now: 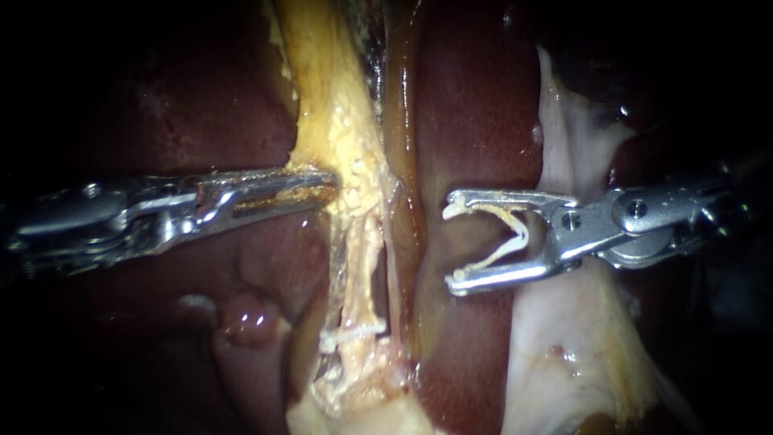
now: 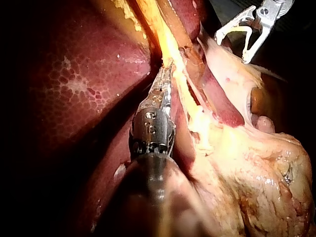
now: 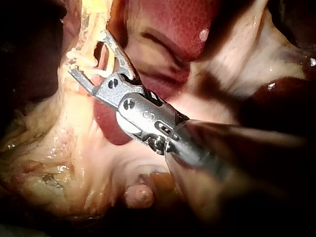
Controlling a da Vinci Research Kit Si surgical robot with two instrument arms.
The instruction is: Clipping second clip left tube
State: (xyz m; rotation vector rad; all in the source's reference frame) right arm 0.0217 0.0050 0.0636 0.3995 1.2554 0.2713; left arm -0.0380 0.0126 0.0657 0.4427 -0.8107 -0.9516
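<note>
Yellow tissue (image 1: 334, 121) was pinched tight in the left instrument (image 1: 322, 184) jaws | left tube (image 1: 364, 266) ran down the liver's (image 1: 475, 121) middle | right instrument (image 1: 451, 246) jaws stood wide, holding a white clip (image 1: 522, 234), near the tube, not touching

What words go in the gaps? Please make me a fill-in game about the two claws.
1. The right instrument holds a ____ in its claw.
2. The left instrument has its claw shut on ____ tissue.
3. The tube already wears ____ white clip.
Missing words: clip, yellow, one.
</note>
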